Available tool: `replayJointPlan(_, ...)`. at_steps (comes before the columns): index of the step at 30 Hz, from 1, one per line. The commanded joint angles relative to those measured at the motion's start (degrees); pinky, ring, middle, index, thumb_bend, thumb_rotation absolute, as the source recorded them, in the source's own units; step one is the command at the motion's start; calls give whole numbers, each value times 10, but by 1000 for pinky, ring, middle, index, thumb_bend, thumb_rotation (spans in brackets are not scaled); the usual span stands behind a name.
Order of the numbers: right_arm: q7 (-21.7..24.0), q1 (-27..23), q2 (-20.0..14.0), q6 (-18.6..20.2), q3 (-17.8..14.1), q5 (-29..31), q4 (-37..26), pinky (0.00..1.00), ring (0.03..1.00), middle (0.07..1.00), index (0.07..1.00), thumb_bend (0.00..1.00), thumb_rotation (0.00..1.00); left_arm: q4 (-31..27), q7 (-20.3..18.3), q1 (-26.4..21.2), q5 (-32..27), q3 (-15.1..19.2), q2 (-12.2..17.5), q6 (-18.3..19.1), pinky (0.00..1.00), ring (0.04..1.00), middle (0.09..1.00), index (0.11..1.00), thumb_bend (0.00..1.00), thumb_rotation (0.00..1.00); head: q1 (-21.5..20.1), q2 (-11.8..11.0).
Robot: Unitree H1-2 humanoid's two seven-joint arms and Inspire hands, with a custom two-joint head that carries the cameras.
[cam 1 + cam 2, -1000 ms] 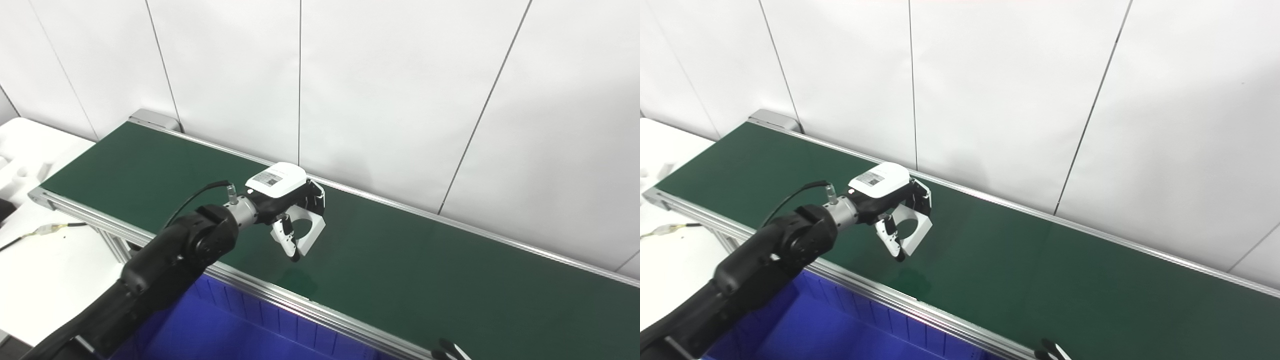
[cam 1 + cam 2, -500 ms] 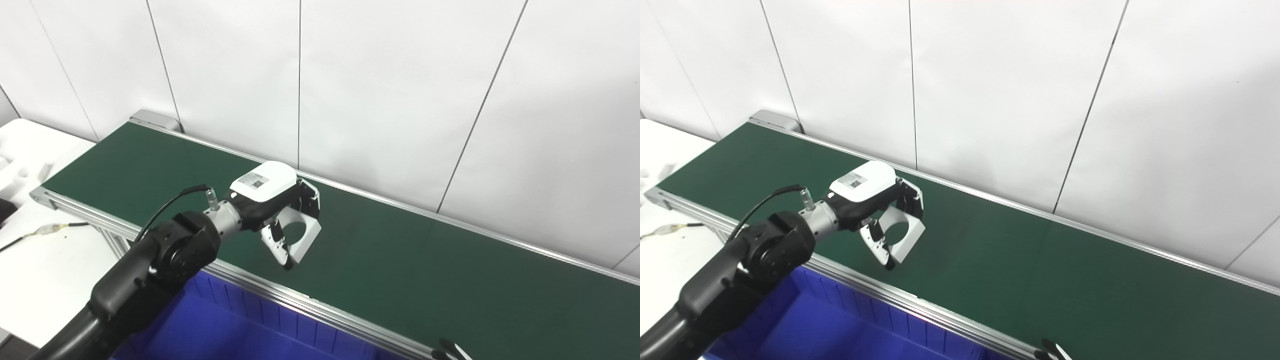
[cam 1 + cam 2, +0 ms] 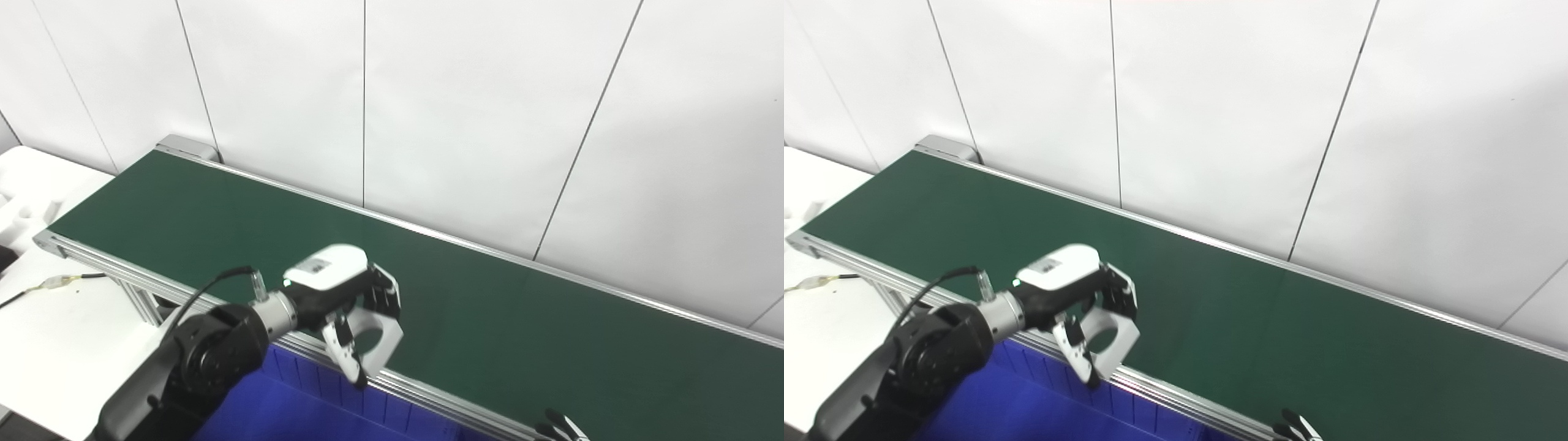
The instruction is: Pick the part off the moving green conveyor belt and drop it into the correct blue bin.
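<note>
Carrying white ring bracket, left hand clamped on it over conveyor near rail; early release risks missing blue bin. Right hand barely visible, state unclear.

In the lower left of the frame the left hand grips a white part with a round hole, above the near rail of the green conveyor belt and the blue bin, while the right hand's fingers peek in at the bottom edge.
</note>
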Motion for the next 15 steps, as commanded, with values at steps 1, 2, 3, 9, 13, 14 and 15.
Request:
replayJointPlan(1,0,2,-1,-6,-5,9,-27,670,763,809,879,567,614,-23,19,17,-6,4,-4,-5,352,405,489,511,501,0,1,5)
replayJointPlan(2,-1,4,0,-4,-6,10,-30,668,762,807,876,557,633,-24,23,27,-5,5,-9,-7,351,402,484,512,501,0,1,5)
replayJointPlan(3,-1,5,0,-3,-7,11,-33,666,761,806,875,549,647,-25,27,34,-5,6,-12,-9,350,401,480,512,501,0,2,10)
replayJointPlan(9,4,7,-1,6,-8,8,-52,677,770,813,887,492,697,-31,55,85,-6,23,-32,-14,376,416,483,506,502,0,6,44)
replayJointPlan(13,6,6,-1,20,-10,7,-67,676,768,813,889,457,712,-34,82,113,-17,38,-42,-25,375,409,476,510,501,0,2,68)
replayJointPlan(14,7,6,-2,23,-11,9,-69,679,769,812,889,458,724,-32,90,119,-23,43,-44,-29,366,401,473,513,501,0,2,68)
replayJointPlan(15,8,5,-3,24,-12,11,-70,679,769,811,889,459,727,-33,98,127,-26,49,-46,-33,364,400,472,513,501,0,4,84)
